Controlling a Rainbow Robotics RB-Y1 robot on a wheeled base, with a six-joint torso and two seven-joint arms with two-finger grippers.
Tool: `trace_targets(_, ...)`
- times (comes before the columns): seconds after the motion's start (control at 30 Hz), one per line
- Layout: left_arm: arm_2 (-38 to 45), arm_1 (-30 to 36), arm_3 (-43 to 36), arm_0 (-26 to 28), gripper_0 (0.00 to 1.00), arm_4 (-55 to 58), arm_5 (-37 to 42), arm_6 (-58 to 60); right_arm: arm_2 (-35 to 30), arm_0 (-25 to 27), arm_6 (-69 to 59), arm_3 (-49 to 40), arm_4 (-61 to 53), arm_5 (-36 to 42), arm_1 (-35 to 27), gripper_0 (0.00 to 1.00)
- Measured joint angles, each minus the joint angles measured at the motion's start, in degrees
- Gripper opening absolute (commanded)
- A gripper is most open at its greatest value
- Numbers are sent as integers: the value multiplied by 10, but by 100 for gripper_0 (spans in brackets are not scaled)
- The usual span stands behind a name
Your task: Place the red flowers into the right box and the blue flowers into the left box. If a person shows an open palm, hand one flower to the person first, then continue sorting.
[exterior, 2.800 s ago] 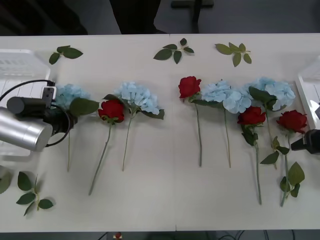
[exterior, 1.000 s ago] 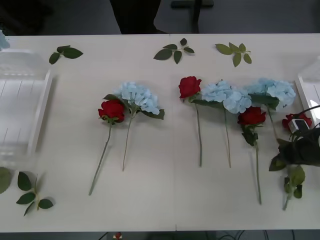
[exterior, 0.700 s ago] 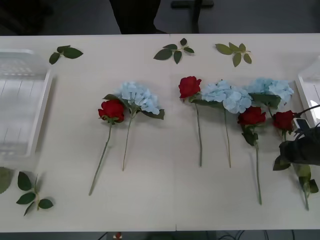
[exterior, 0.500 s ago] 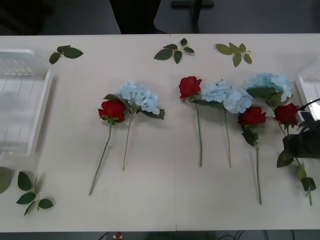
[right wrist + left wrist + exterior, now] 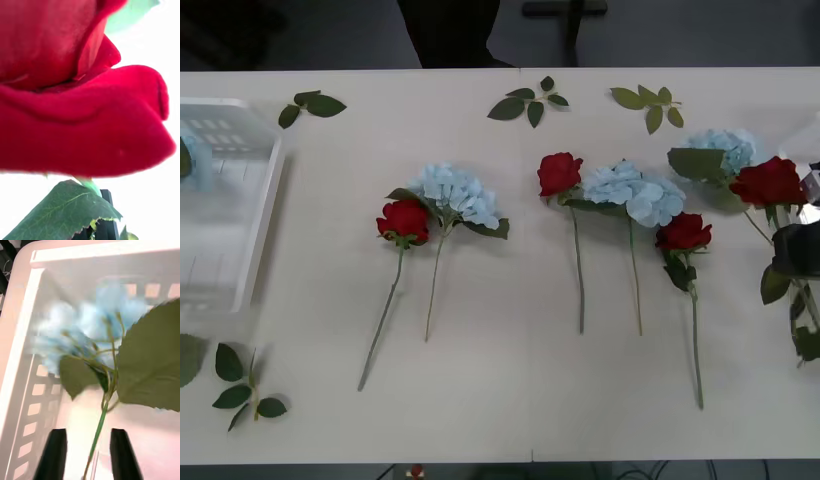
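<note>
Right claw (image 5: 802, 262) clamped on red rose (image 5: 768, 182)

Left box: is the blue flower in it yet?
In or just above it; which, cannot tell. Left wrist view shows the blue flower over the left box, stem between the open left gripper.

Velvety matt cloth red flowers (image 5: 82, 123), translucent ribbed plastic left box (image 5: 28, 352), smooth matt table (image 5: 510, 400)

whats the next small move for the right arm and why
Probably let go of the red rose. The right gripper holds its stem raised at the table's right edge, but is already starting to open.
</note>
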Motion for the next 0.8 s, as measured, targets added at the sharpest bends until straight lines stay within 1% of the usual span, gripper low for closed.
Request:
trace_targets(0.03,0,0,0,0,58,3,0,0,-7,0,0,-5,0,8,6,1)
trace_targets(0.07,0,0,-1,0,62,6,0,0,-13,0,0,-10,0,12,12,6)
trace_targets(0.1,0,0,-2,0,68,8,0,0,-16,0,0,-13,0,15,16,33)
trace_targets(0.13,0,0,-4,0,72,9,0,0,-18,0,0,-15,0,16,18,73)
trace_targets(0.2,0,0,-17,0,75,9,13,0,-17,0,0,-17,0,16,20,100)
trace_targets(0.3,0,0,-55,0,78,11,64,0,-14,0,-1,-17,0,16,20,100)
trace_targets(0.47,0,0,-148,-1,80,29,180,0,-14,0,-1,-18,1,18,20,100)
trace_targets(0.57,0,-10,-202,-6,85,34,234,1,-14,0,-1,-18,3,23,20,100)
trace_targets(0.6,0,-20,-220,-8,87,33,247,7,-14,0,-1,-18,6,28,20,100)
trace_targets(0.63,0,-32,-236,-10,92,32,257,18,-14,0,-1,-18,9,32,20,100)
trace_targets(0.7,-2,-60,-267,-12,98,20,270,61,-14,1,-1,-18,15,34,20,100)
trace_targets(0.8,-25,-105,-306,-12,100,-23,277,130,-14,8,-1,-18,20,34,20,100)
